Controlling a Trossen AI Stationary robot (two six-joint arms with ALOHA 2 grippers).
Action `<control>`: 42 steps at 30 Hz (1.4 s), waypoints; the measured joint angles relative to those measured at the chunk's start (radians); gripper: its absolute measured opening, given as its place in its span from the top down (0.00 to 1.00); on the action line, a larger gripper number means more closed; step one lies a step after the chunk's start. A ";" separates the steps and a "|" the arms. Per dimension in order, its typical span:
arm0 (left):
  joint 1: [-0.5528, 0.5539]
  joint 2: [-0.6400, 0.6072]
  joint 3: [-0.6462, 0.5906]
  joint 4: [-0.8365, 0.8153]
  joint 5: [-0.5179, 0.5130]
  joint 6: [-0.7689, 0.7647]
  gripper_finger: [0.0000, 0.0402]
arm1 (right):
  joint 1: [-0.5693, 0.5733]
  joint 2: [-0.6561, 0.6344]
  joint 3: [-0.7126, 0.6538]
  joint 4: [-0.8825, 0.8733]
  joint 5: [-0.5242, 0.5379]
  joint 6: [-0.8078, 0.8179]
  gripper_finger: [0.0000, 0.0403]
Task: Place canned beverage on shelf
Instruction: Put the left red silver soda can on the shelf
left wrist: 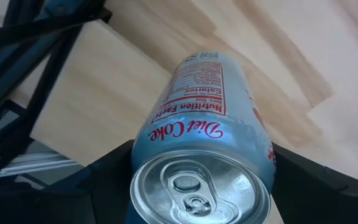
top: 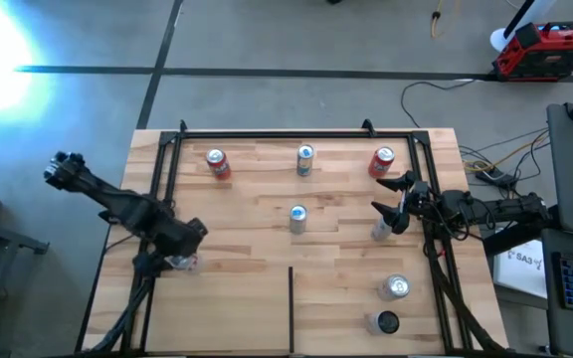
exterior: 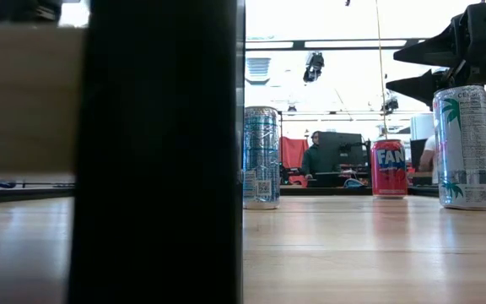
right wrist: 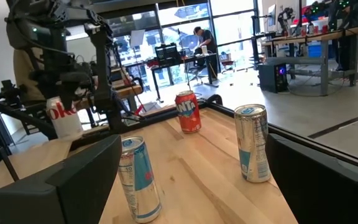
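Note:
A silver Diet Coke can (left wrist: 207, 118) hangs in my left gripper (top: 179, 257), which is shut on it over the left rail of the shelf (top: 257, 249), a light wooden board framed in black rails. In the right wrist view the can (right wrist: 64, 115) shows under the left arm. My right gripper (top: 379, 196) stands open and level at the shelf's right side, with nothing between its fingers. My left gripper pinches the Diet Coke can between its two fingers (left wrist: 104, 183), on opposite sides of the wall just below the top rim (left wrist: 143, 158). The fingers come from above, pointing steeply down. The can hangs below them, lid up, lifted clear of the board.
Other cans stand upright on the shelf: a red one (top: 217, 164), a silver-blue one (top: 305, 159) and a red one (top: 382, 162) along the far side, a blue one (top: 297, 219) in the middle, and two (top: 396, 288) (top: 386, 322) near right. A thin black divider (top: 290, 308) runs from the near edge.

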 joint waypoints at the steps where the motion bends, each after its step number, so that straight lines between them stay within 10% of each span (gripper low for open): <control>1: -0.011 -0.003 -0.002 0.002 0.001 -0.004 0.27 | 0.000 0.000 0.000 0.000 0.000 0.000 0.05; 42: -0.375 0.119 -0.004 0.085 0.025 0.022 0.26 | 0.000 0.000 0.000 0.000 0.000 0.001 0.05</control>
